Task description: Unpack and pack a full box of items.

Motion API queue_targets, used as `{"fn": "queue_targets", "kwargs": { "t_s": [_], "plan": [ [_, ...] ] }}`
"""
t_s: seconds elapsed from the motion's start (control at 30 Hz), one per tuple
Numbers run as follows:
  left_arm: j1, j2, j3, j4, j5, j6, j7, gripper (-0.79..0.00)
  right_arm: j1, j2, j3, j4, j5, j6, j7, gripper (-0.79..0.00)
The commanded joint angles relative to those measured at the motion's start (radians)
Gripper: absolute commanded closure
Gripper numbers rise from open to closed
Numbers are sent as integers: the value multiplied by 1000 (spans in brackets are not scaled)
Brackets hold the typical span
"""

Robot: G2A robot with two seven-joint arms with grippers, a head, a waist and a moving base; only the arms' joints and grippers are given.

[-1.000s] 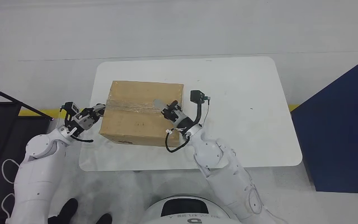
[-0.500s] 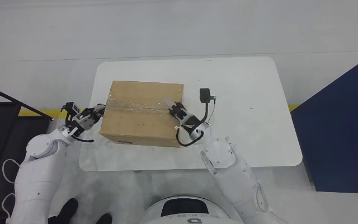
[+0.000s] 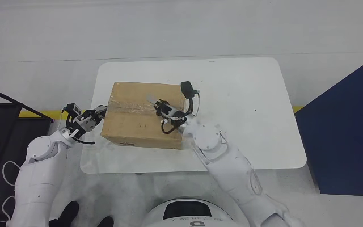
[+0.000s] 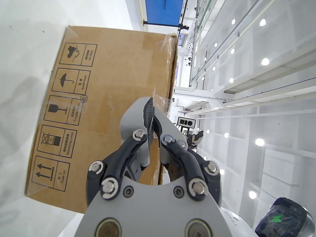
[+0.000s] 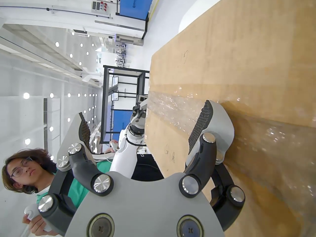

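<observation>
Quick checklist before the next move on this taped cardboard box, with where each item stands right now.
1. Box sits flat on the table: ok.
2. Top flaps free to open: not ok, tape runs along the seam.
3. Left gripper shut at the end of the box: ok.
4. Left gripper actually pinching the loose tape end: ok.
5. Right gripper open over the box top, at the tape line: ok.
</observation>
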Motion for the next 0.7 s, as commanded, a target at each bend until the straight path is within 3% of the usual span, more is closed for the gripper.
{"fn": "queue_targets", "kwargs": {
  "t_s": [0.0, 0.67],
  "plan": [
    [0, 0, 0, 0, 0, 0, 0, 0, 35, -7, -13, 29, 28, 24, 6, -785],
    [0, 0, 0, 0, 0, 0, 0, 0, 303, -103, -202, 291, 176, 133, -24, -785]
  ]
}}
